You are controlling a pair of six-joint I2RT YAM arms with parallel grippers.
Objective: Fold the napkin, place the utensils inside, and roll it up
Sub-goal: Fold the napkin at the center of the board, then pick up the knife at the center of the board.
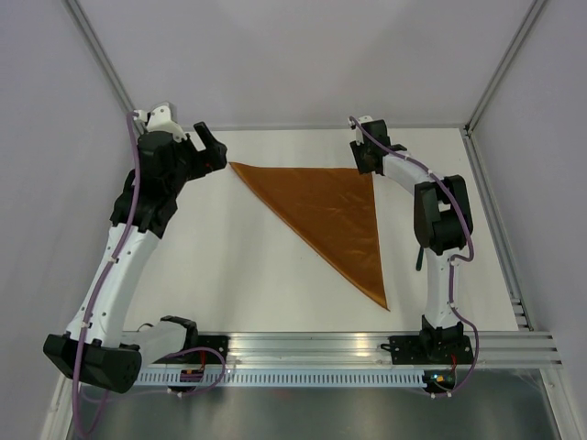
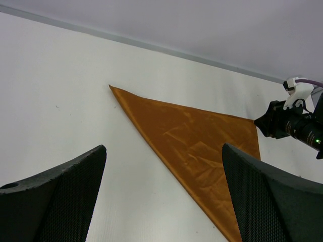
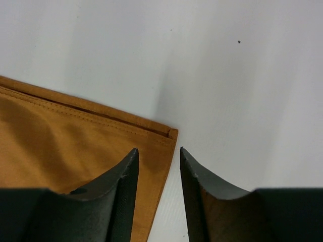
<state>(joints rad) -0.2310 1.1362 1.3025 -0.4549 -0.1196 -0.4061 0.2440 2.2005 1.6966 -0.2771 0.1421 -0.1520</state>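
The rust-orange napkin (image 1: 330,215) lies flat on the white table, folded into a triangle with its long edge running from far left to near right. My left gripper (image 1: 213,147) hovers just beyond the napkin's far-left corner, open and holding nothing; its wrist view looks across the napkin (image 2: 202,146) between the wide-set fingers of the left gripper (image 2: 164,147). My right gripper (image 1: 361,161) is over the far-right corner. In its wrist view the right gripper (image 3: 158,149) has its jaws apart, straddling the edge of the napkin (image 3: 75,136) without pinching it. Something thin and dark is in view beside the right arm.
The table (image 1: 229,275) is walled by pale panels with a metal rail (image 1: 367,346) along the near edge. A thin dark sliver (image 1: 419,258) shows beside the right arm; I cannot tell what it is. The right arm's wrist (image 2: 290,123) appears in the left wrist view.
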